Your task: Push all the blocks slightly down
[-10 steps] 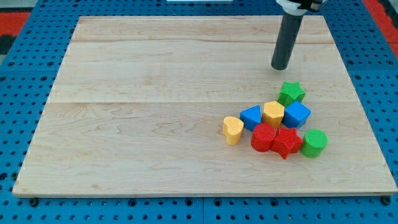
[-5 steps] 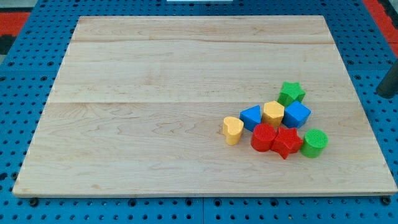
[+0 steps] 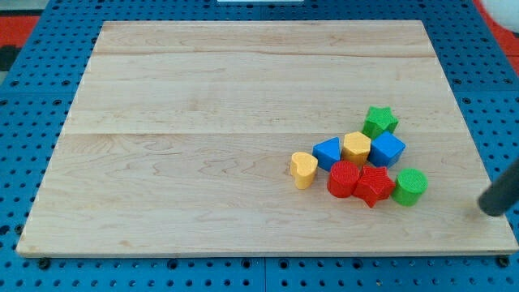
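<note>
My tip (image 3: 491, 212), a plain rod holding nothing, sits at the table's (image 3: 203, 97) right edge, well right of the cluster and touching no block; most of the tool is cut off by the frame.

Nearest is the green cylinder (image 3: 409, 186), then the red star (image 3: 374, 185), blue cube, red cylinder (image 3: 344, 179), yellow hexagon (image 3: 356, 148), green star, blue wedge (image 3: 328, 152), perhaps a triangle, and, farthest, the yellow heart.

This looks like repositioning: next the tip must go beyond the green star and push nearward.

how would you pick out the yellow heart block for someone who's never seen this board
Find the cluster of blocks at the wooden board's lower right. The yellow heart block sits at its far left end, just left of the blue triangular block. Its notched heart outline sets it apart from the other yellow block.
</note>
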